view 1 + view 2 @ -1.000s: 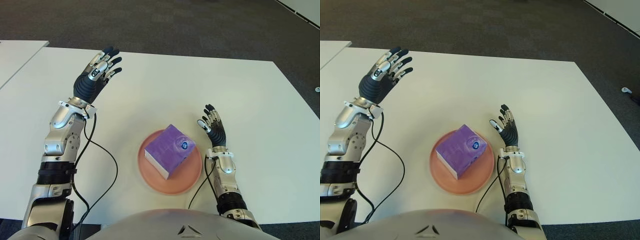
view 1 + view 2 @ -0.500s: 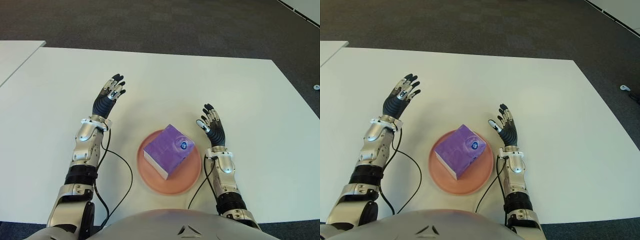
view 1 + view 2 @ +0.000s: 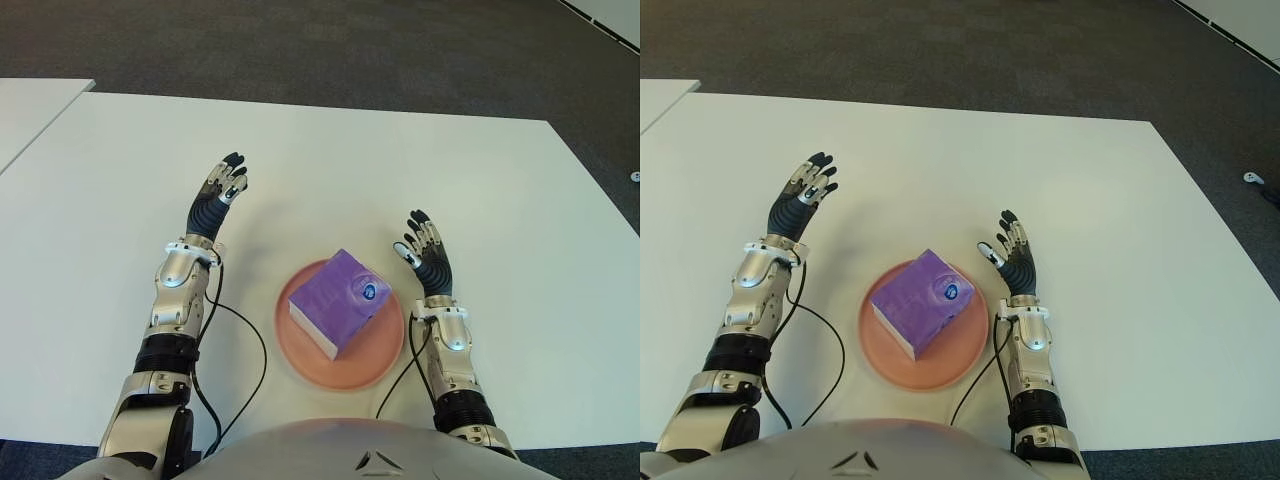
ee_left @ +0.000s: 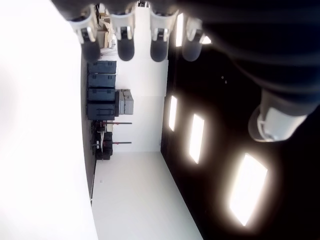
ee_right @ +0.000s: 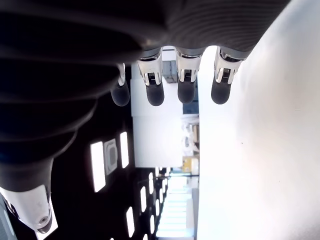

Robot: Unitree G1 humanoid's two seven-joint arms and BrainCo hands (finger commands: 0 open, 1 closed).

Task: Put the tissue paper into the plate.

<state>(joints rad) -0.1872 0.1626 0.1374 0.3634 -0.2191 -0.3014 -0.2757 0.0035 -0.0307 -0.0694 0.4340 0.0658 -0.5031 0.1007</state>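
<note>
A purple tissue pack (image 3: pixel 339 299) lies on the round pink plate (image 3: pixel 381 359) near the table's front edge. My left hand (image 3: pixel 219 194) is raised to the left of the plate, fingers straight and spread, holding nothing. My right hand (image 3: pixel 427 254) stands just right of the plate, palm facing inward, fingers extended and empty. Both wrist views show only straight fingertips (image 4: pixel 123 48) (image 5: pixel 186 91) with nothing between them.
The white table (image 3: pixel 330 170) stretches far and to both sides. Black cables (image 3: pixel 245 340) run along the left arm and beside the plate's right rim. A second white table (image 3: pixel 30 110) shows at the far left. Dark carpet lies beyond.
My left arm has drawn back from the far left of the table to a spot beside the plate. The right hand and the tissue pack have stayed put.
</note>
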